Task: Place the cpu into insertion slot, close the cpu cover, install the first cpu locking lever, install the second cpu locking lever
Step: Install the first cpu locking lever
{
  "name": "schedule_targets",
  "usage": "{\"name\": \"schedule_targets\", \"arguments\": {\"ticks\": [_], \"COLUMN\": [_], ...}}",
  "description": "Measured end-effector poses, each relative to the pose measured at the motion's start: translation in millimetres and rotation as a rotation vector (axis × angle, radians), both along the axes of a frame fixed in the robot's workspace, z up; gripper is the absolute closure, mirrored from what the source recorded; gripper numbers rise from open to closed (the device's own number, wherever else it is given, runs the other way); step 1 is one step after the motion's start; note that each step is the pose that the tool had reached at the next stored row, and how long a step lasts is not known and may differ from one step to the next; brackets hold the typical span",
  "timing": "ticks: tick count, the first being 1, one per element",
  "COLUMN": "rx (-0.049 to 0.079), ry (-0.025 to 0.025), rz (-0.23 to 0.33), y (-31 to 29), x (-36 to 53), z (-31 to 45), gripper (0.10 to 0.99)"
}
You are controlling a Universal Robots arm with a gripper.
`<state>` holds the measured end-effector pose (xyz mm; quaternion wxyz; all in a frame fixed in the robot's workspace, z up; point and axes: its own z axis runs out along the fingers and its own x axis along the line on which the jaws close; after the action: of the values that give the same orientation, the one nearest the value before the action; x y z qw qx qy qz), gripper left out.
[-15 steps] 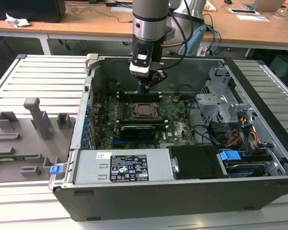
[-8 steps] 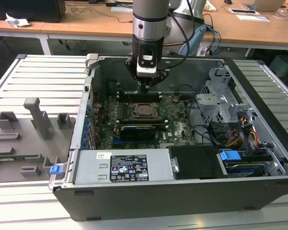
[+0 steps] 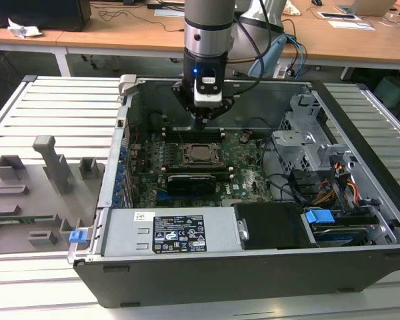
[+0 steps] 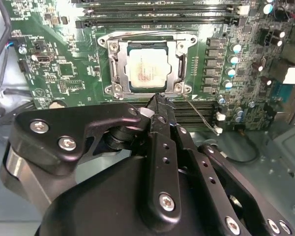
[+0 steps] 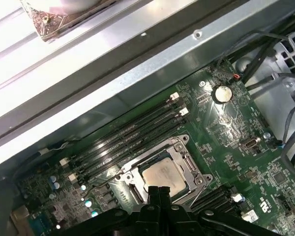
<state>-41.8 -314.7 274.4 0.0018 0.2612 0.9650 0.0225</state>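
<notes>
The open computer case (image 3: 207, 277) lies on the slatted worktop (image 3: 60, 100), with the motherboard (image 3: 248, 168) facing up inside it. The arm stands vertically over the board, and the end effector (image 3: 201, 121) points down just above the socket area. The cpu (image 3: 201, 153) is seated in the insertion slot (image 4: 152, 45). In the second wrist view its silver-grey top (image 4: 146, 70) shows flat and square within the dark rim. The cpu cover (image 4: 117, 64) lies down over the socket, and its window frames the chip on all four sides. In both wrist views the end effector (image 4: 160, 101) (image 5: 158, 191) has its fingers pressed together into one narrow tip, with nothing visible between them. The tip hovers above the socket area, clear of the cover frame (image 5: 188, 160) and the chip (image 5: 162, 175). A thin metal lever rod (image 4: 200, 114) runs obliquely from one socket corner, out over the black memory slots (image 4: 196, 104). A second rod (image 4: 147, 34) lies straight along the far side of the socket. On the exterior view's left, grey fixture blocks (image 3: 50, 163) stand on the worktop, right beside the case.
</notes>
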Motion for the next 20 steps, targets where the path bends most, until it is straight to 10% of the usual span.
{"name": "schedule_targets", "arguments": {"ticks": [18,20], "rx": [0.0,0.0], "ry": [0.0,-0.0001], "rz": [0.269,0.365], "y": [0.0,0.0], "x": [-0.2,-3.0], "z": [-0.2,-0.8], "gripper": [0.98,0.98]}}
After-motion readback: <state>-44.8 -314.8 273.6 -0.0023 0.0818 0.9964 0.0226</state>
